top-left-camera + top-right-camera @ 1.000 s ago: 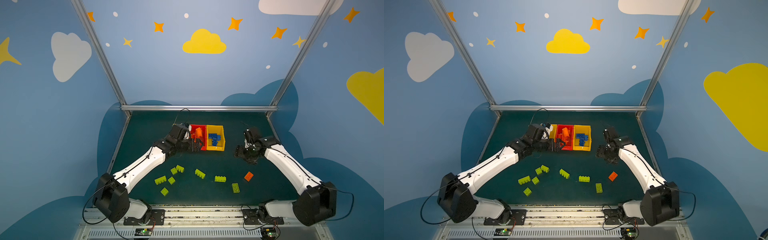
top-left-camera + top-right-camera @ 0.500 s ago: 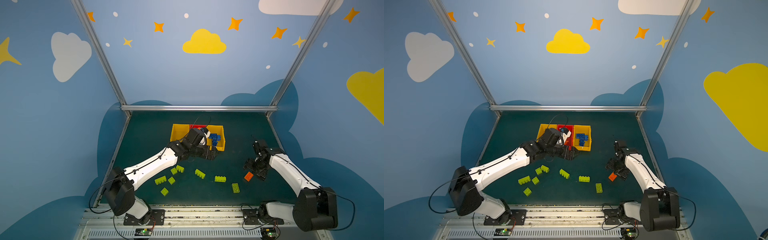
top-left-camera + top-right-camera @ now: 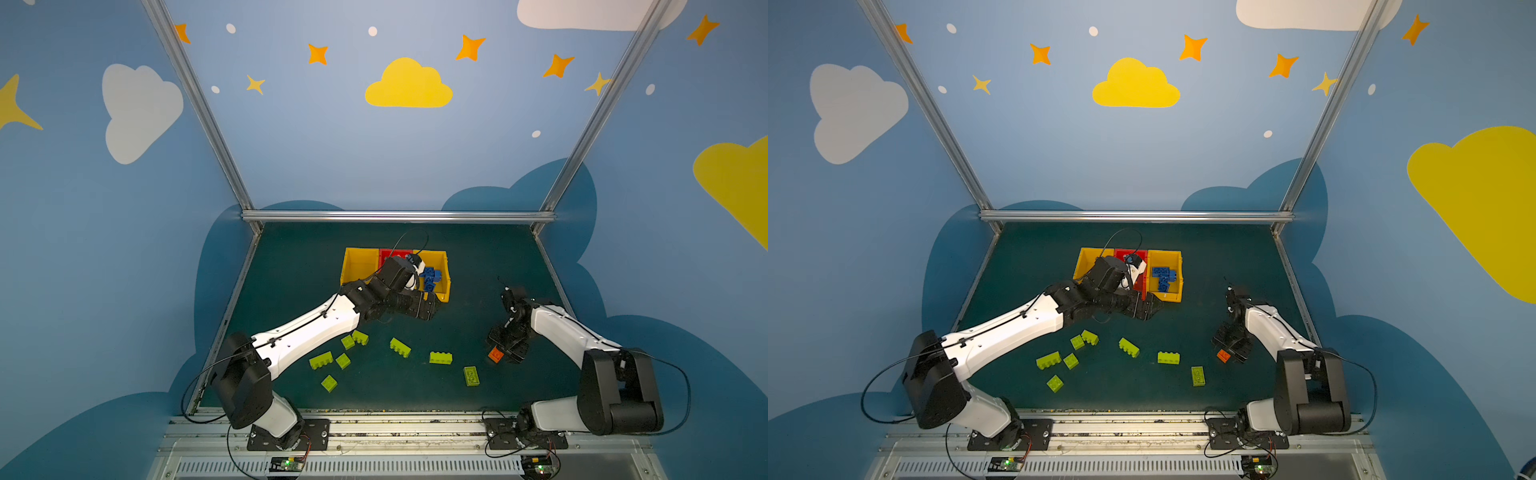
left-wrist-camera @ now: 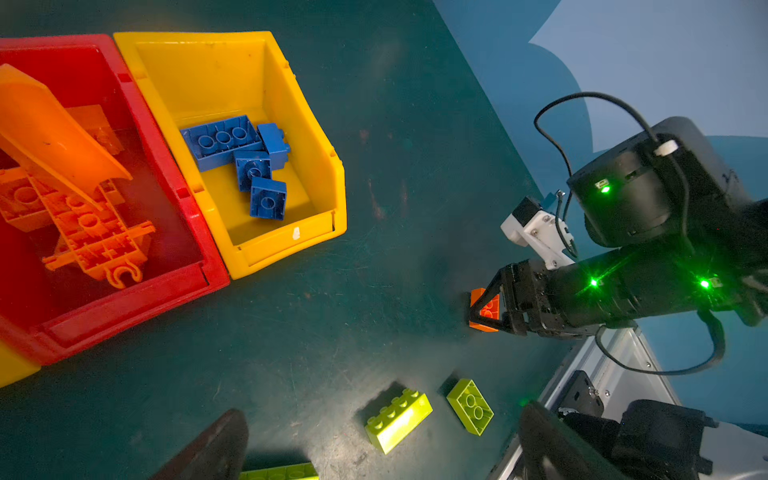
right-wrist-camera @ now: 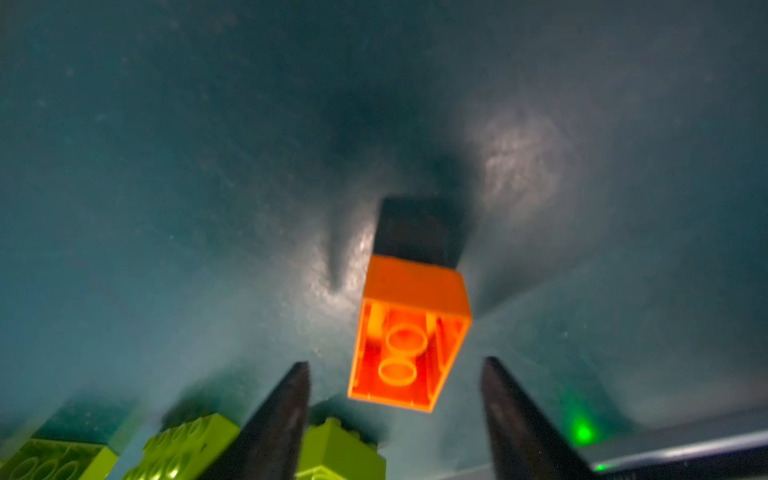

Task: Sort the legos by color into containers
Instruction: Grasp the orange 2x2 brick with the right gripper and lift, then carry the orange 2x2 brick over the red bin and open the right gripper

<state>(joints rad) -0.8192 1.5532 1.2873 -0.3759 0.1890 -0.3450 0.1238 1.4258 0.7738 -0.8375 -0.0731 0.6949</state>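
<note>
**Orange brick** [image 3: 495,354]: lies on the green mat [image 3: 478,266] at about 4 o'clock of the mat's centre in both top views.

**Right gripper** [image 3: 500,351]: stands over the brick, and from above its black body covers part of the brick. Only the right wrist view shows the clearance. The fingers [image 5: 289,409] straddle the brick's near end with a gap on each side, so the jaws are released and not gripping. The brick's long axis runs lengthwise between the fingers, hollow underside up.

**Surroundings:**
- A lime oblong brick [image 3: 471,376] lies apart, between 7 and 8 o'clock of the orange brick.
- Further lime bricks [image 3: 400,347] spread from 6 to 8 o'clock of the mat.
- The bins stand at 12 o'clock.

**Bins:** In the top views the left arm hides most of the red bin [image 3: 392,252]. The left wrist view shows orange pieces [image 4: 91,237] inside it. It also shows blue bricks [image 4: 249,162] in the yellow bin [image 4: 307,137] at the red bin's 3 o'clock.

**Left gripper** [image 3: 432,306]: jaws spread wide, just at 6 o'clock of that yellow bin.
</note>
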